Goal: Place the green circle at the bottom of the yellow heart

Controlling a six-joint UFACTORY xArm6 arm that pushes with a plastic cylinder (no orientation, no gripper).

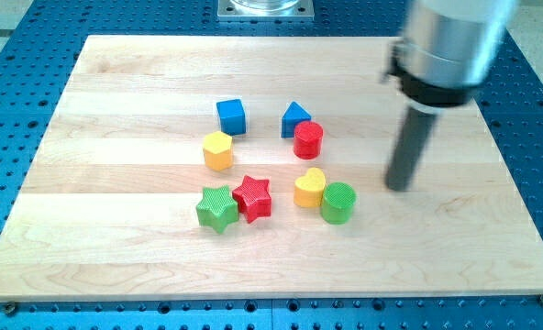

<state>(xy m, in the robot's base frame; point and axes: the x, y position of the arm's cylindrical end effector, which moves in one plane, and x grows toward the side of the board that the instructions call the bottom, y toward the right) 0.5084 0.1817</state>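
The green circle (pixel 337 203) is a short green cylinder on the wooden board, right of centre. It touches the lower right side of the yellow heart (pixel 309 188). My tip (pixel 398 187) rests on the board to the right of both, about one block width from the green circle and slightly higher in the view. The dark rod rises from it to the silver arm at the view's top right.
A red cylinder (pixel 307 139) and a blue triangle (pixel 295 119) stand above the heart. A blue cube (pixel 231 115) and a yellow hexagon (pixel 217 150) lie to the left. A red star (pixel 252 197) touches a green star (pixel 216 208). The wooden board (pixel 116 110) lies on a blue perforated table.
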